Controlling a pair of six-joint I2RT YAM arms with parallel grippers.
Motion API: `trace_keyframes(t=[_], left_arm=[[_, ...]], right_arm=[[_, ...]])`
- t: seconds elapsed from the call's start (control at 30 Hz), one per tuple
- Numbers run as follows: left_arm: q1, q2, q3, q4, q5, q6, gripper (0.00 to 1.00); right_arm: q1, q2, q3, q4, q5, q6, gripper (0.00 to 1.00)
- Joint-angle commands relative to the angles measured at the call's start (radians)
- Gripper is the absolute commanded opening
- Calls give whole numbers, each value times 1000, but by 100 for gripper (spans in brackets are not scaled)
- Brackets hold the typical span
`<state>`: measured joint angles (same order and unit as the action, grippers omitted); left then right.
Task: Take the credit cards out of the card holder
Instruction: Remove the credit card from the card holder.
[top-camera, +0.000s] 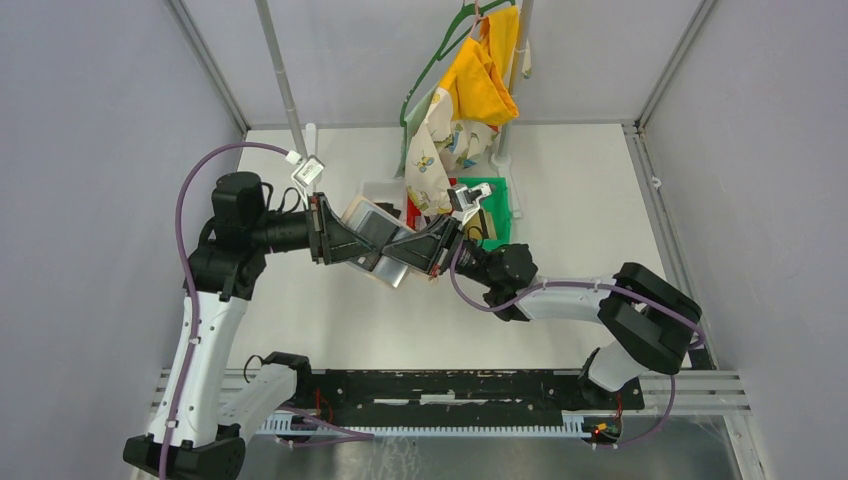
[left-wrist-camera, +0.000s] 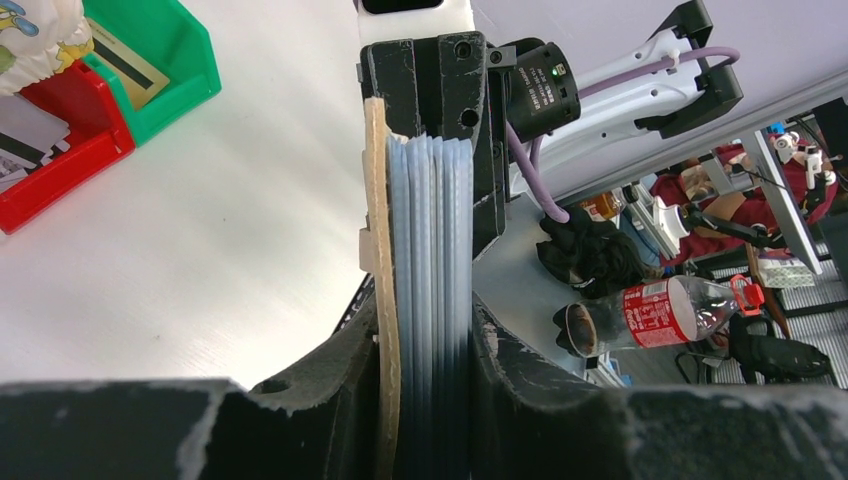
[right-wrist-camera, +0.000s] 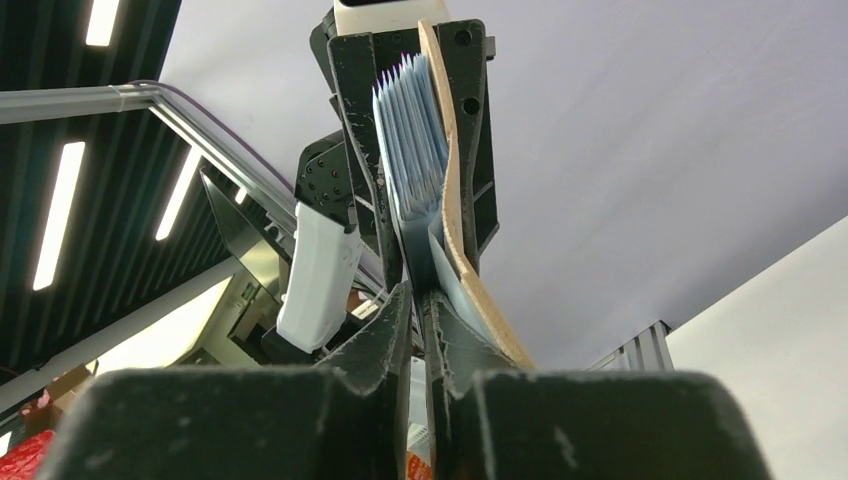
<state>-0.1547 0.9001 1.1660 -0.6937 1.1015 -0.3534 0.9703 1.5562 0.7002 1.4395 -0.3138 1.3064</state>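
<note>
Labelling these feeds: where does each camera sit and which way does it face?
Top external: above and behind the bases, facing down at the table; both arms show.
Left wrist: looks along its own fingers at the card holder and the right gripper.
Right wrist: looks upward along its fingers at the card holder and the left gripper.
Shared: both wrist views see the card holder edge-on.

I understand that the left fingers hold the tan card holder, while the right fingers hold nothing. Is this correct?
Only the last part is wrong. The left fingers do hold the card holder, but the right fingers are not empty: the right wrist view shows them pinched on the holder's clear sleeves at its other end.
</note>
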Motion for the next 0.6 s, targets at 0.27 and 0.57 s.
trace_keyframes(t=[0.27,0.57], left_arm=[[-8,-13,53,14,60,19,42],[-8,-15,61,14,72,11,42]], right_arm=[[7,-11,-30,78,7,10,0],[7,-25,-63,90,5,11,0]])
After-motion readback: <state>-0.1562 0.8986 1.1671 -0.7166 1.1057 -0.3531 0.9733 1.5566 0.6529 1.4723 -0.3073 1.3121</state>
